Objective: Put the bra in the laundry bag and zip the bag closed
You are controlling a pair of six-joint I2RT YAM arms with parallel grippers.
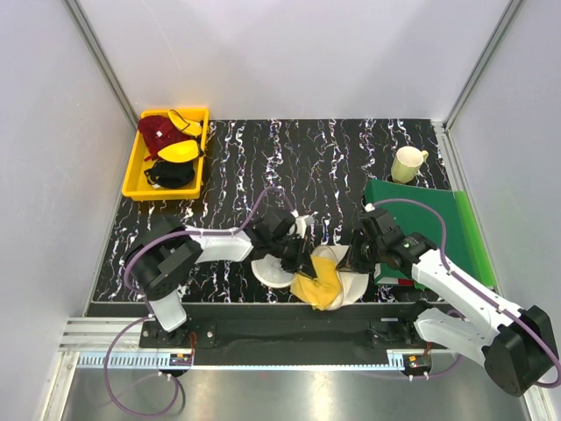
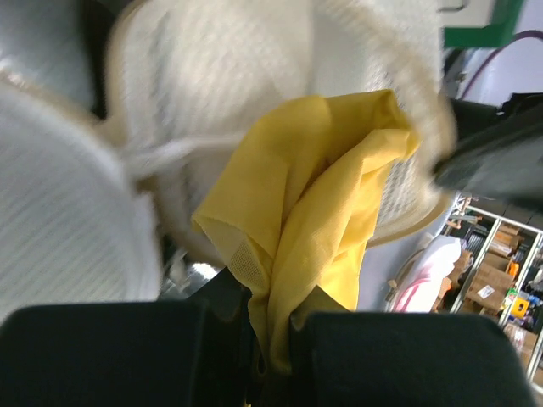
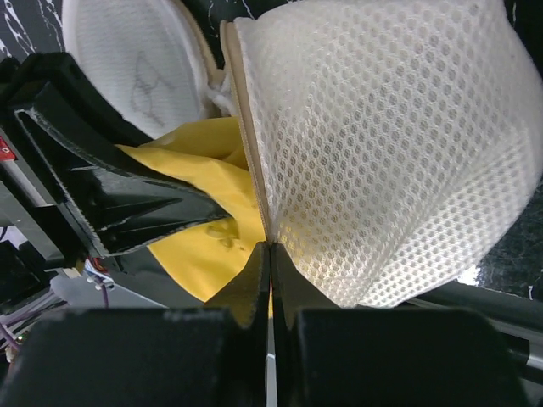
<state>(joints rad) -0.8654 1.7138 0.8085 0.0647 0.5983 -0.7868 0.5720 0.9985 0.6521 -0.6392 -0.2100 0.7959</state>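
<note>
Jaws of the right gripper (image 3: 270, 254) are pressed together on the rim of the laundry bag (image 3: 390, 144), where its mesh half meets the fingertips. The left gripper (image 2: 271, 339) is narrow, clamped on the bra (image 2: 314, 212), which hangs bunched between the bag's open halves near the table (image 1: 351, 158) front edge. Beyond lie a green board (image 1: 429, 219), a mug (image 1: 406, 164) and, far left, a yellow bin (image 1: 133, 175).

Bright, even light throughout; left wrist view smeared, the laundry bag (image 2: 237, 76) seemingly motion-blurred.
</note>
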